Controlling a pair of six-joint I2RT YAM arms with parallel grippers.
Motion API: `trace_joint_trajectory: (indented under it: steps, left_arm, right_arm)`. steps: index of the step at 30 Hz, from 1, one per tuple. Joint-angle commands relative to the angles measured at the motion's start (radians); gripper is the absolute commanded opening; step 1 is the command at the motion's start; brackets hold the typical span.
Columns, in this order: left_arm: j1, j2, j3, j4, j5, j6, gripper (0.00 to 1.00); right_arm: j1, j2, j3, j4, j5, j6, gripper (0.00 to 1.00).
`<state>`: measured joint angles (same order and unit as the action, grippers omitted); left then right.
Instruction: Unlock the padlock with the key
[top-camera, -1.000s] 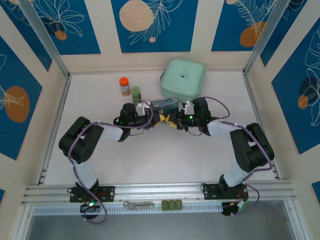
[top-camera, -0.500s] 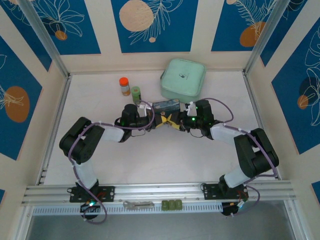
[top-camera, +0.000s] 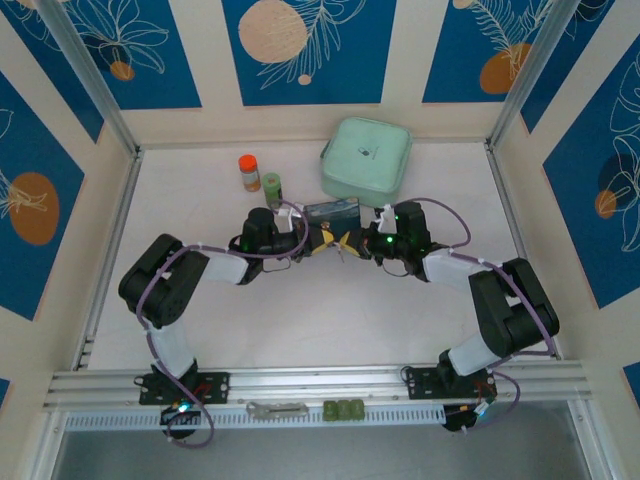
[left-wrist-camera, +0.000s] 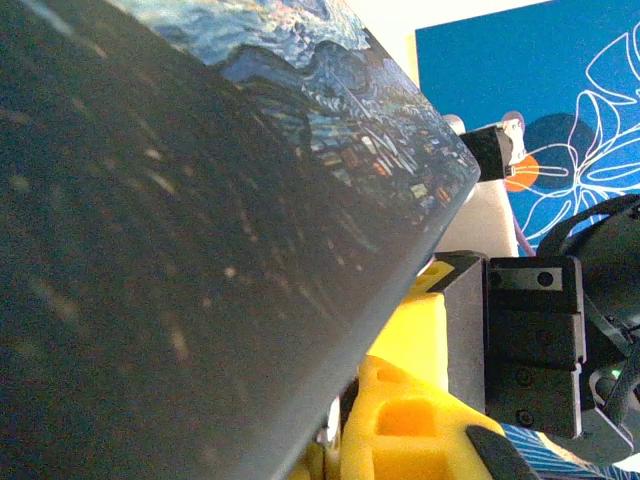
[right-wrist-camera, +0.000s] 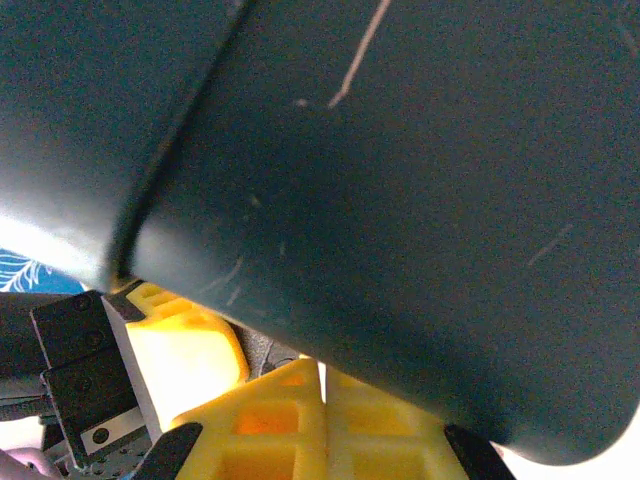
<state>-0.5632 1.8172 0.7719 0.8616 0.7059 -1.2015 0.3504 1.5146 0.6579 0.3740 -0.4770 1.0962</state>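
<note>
- Nearest me, well in front of the starry-night tin, a flat grey tool and some small green blocks lie on the rail. I judge neither belongs to this job.
- Just in front of the tin, my left gripper and right gripper meet nose to nose, probably so one can steady the padlock while the other works the key.
- Both pairs of yellow fingers are closed. On the right wrist camera they meet along a thin seam, but I cannot tell what either pinches.
- I cannot make out the padlock or the key. My guess is that they sit between the grippers, close against the tin.
- Beyond the tin to the left stand an orange-capped jar and a green bottle, and a mint case lies just behind it.
</note>
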Motion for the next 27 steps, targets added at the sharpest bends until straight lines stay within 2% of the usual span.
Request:
trace_joint_trajectory:
  steps: [1,4,9,12,16,22,27]
  left_arm:
    - [-0.055,0.011,0.004,0.038,0.031,0.002,0.0]
    - [-0.077,0.025,0.014,0.074,0.023,-0.044,0.0]
    - [-0.109,0.035,0.036,0.097,0.029,-0.087,0.0]
    - [-0.124,0.023,0.036,0.084,0.05,-0.09,0.0]
    - [-0.127,0.001,0.014,0.064,0.074,-0.077,0.0]
    - [-0.126,-0.002,0.018,0.041,0.042,-0.045,0.0]
    - [-0.119,0.02,0.049,0.026,0.033,-0.053,0.0]
  right_arm:
    - [0.049,-0.01,0.021,0.083,0.012,-0.026,0.0]
    - [0.092,-0.007,0.023,0.116,0.055,-0.057,0.0]
    - [0.169,-0.033,0.037,0.075,0.217,-0.205,0.0]
    - [0.169,-0.054,0.023,0.104,0.271,-0.23,0.0]
    - [0.109,-0.03,0.046,0.131,0.195,-0.204,0.0]
    - [0.122,-0.013,0.062,0.103,0.162,-0.151,0.0]
    - [0.125,-0.013,0.048,0.072,0.153,-0.186,0.01]
